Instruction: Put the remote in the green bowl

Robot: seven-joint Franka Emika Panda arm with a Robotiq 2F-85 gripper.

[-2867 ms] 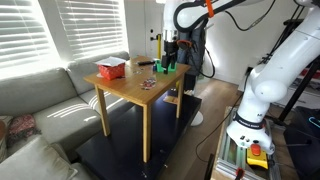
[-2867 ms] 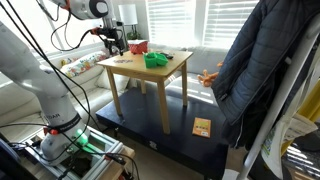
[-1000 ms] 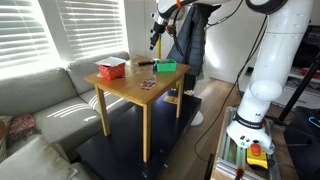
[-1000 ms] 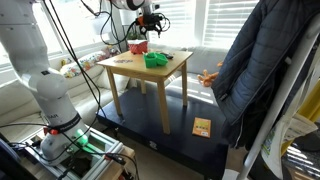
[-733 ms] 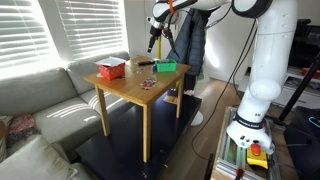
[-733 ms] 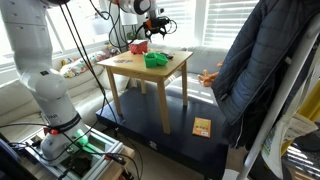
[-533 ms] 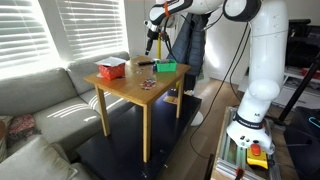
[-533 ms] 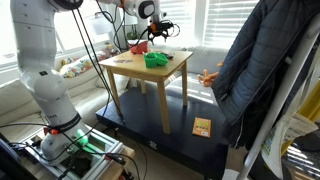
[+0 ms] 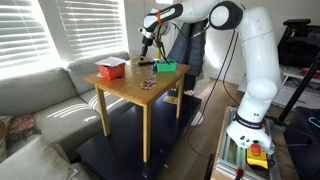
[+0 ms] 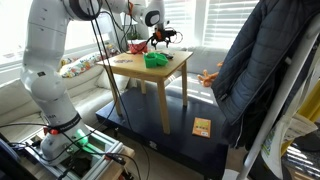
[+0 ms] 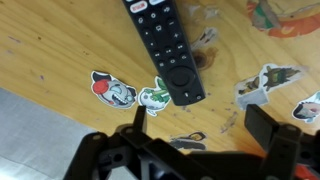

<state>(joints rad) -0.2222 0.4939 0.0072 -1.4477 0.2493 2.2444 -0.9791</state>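
Gripper [image 11: 198,120]: spread, empty; has swung across and come down over the remote [image 11: 165,50]. Remote: flat on the stickered table [image 11: 60,40], untouched, not yet grasped. Bowl [image 9: 166,67]: near on the same table. Grasp appears next.

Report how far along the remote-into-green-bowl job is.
Done: nothing yet; the slim black remote lies flat on the stickered wooden table, outside the bright green plastic bowl. In hand: the open gripper hovers above the remote, empty. Left: grasp, lift, carry and drop it into the bowl.
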